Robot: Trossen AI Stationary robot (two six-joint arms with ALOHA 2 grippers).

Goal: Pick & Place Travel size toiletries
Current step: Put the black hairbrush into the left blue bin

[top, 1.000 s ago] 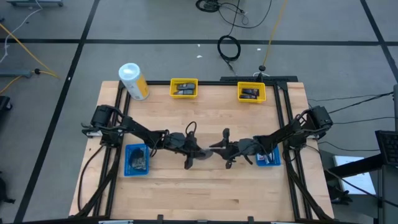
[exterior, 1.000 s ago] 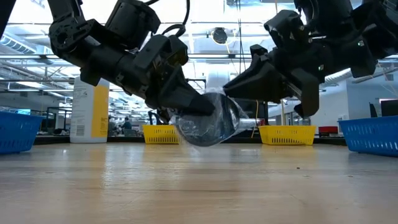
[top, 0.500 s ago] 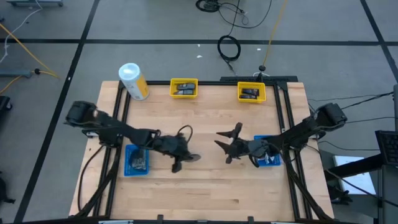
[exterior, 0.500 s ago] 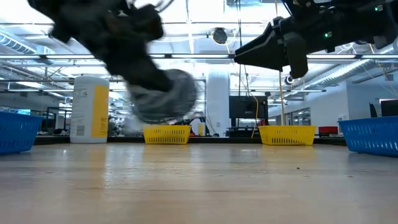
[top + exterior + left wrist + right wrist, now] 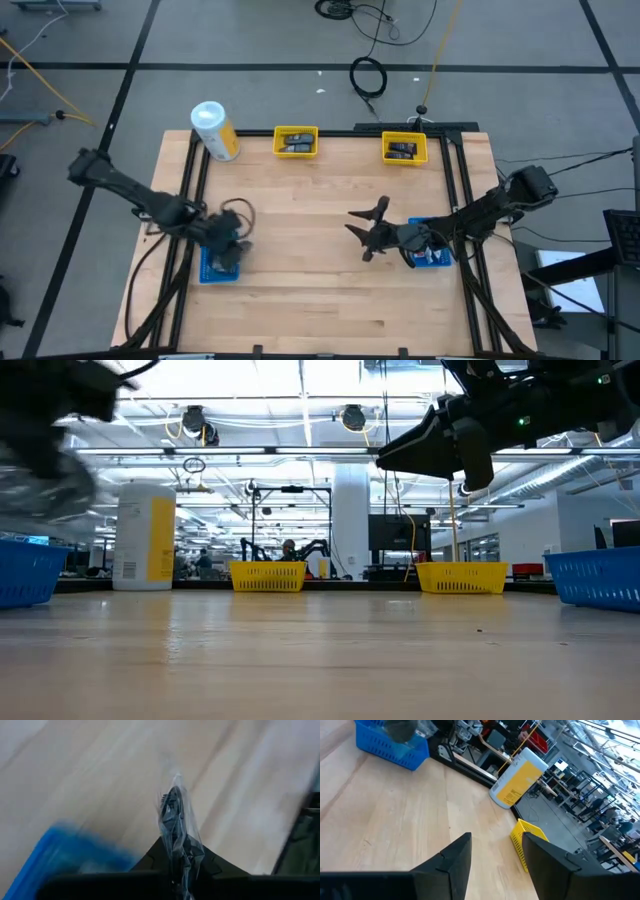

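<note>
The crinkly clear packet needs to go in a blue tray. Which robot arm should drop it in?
The left. Its gripper already pinches the wrapped item and hangs over the left blue tray. The right gripper is open, holds nothing, and sits mid-table.

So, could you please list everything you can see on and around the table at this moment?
Table: one, light wood, black-framed.
Canister: one, white and yellow, far left corner.
Yellow trays: two, far edge, dark items inside.
Blue trays: two, one near each side edge.
Clear-wrapped dark item: one, held above the left blue tray.
Cables: black, on the floor beyond.
Left gripper: shut on the wrapped item.
Right gripper: open, mid-table, empty.
</note>
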